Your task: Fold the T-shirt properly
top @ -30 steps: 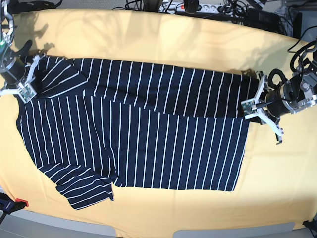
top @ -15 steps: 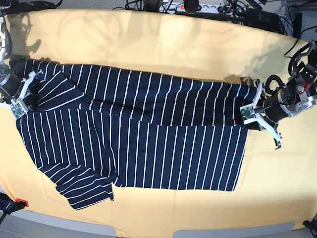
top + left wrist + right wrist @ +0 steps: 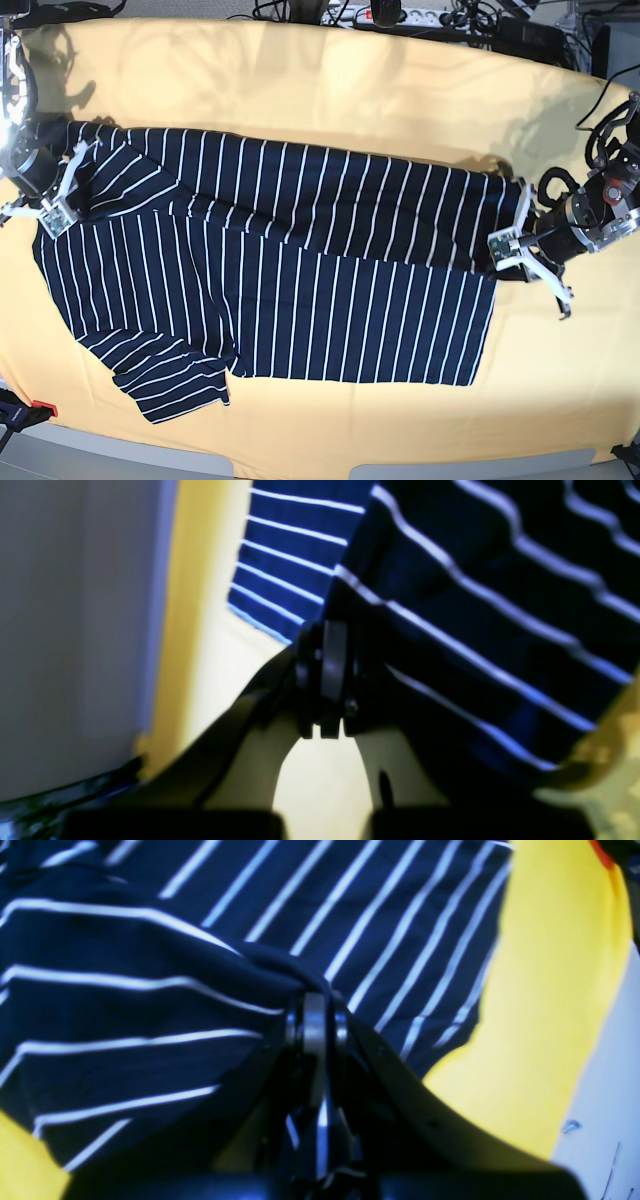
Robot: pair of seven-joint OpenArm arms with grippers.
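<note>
Since a second ago the folded-over far strip of the T-shirt has been drawn nearer, so it now lies further over the near layer and bares more yellow tabletop behind it. The left end effector has slid down toward the near edge, and the right end effector has dropped likewise from its earlier spot

Black hand fingers, white brackets, looped cables
</note>
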